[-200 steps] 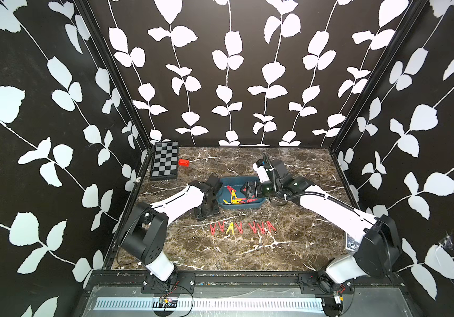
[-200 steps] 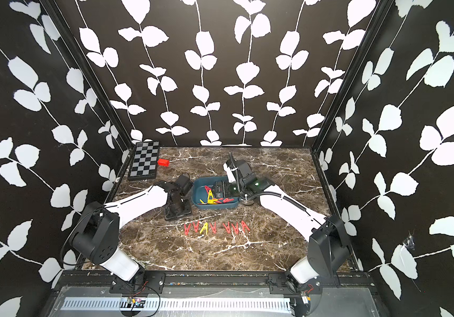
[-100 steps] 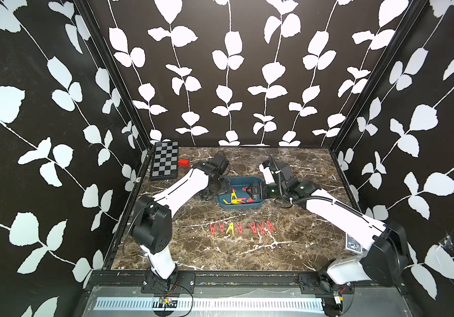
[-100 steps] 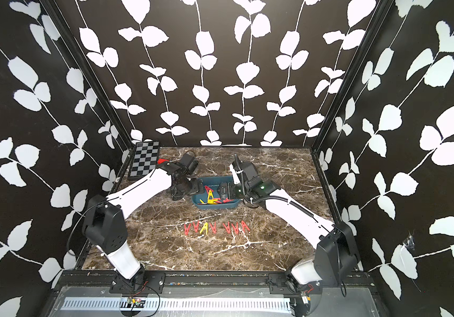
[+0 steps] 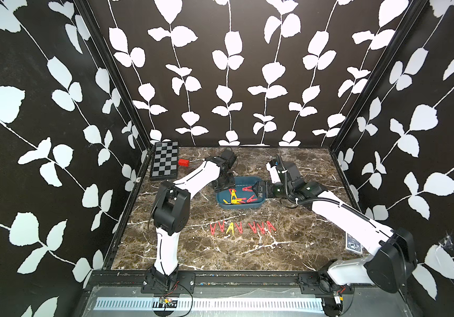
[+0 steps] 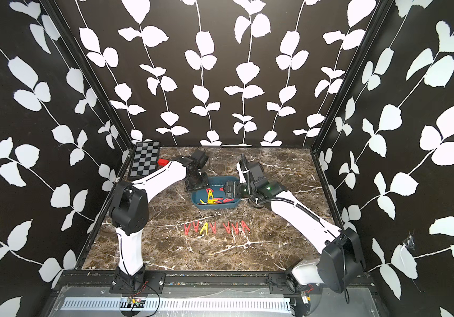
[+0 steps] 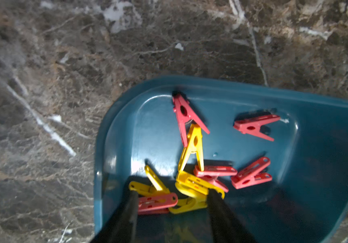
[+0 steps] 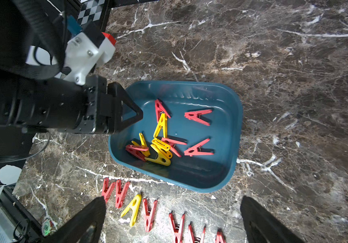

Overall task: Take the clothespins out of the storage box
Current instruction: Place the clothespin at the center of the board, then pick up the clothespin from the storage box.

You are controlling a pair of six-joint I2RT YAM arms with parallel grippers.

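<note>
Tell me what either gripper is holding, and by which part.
Nothing is held. Left gripper hangs open over the clothespins in the storage box; right gripper is open, empty.

We can read one number: 100, printed in the middle of a round green-and-white chip [image 8: 46, 226]. The chip lies at the edge of the surface [image 8: 274, 63], beside the black frame rail [image 8: 11, 202], and we see it in the right wrist view. In the left wrist view a yellow clothespin [image 7: 194, 184] in the storage box [image 7: 316, 126] carries small raised marks along one leg, too blurred for us to make out. In a top view a dark card [image 5: 353, 243] at the surface's right edge shows a fine printed pattern, too small for us to read.
</note>
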